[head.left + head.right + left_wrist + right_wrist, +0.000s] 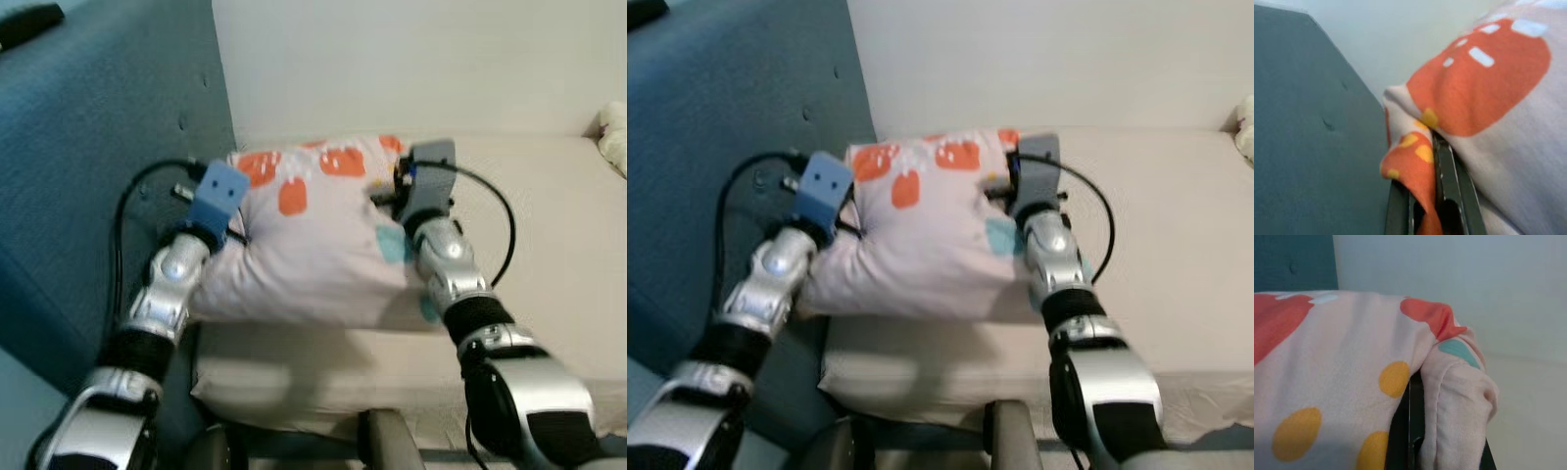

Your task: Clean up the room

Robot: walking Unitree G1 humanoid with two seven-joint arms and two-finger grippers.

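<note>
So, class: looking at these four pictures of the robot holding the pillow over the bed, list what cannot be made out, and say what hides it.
- Left gripper fingertips: left wrist view, buried in the pink pillow with orange blotches.
- Right gripper fingertips: right wrist view, covered by pillow fabric.
- Underside of the pillow: eye views, facing away from the cameras.
- Pale object at the right edge: left eye view, cut off.
- Dark object at the top left: cropped, blurred.

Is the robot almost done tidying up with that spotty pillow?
Not yet. In hand: the left gripper and right gripper each pinch a side of the spotty pillow, jaws shut on its fabric, over the bed by the blue headboard. Left: letting go of it.
</note>
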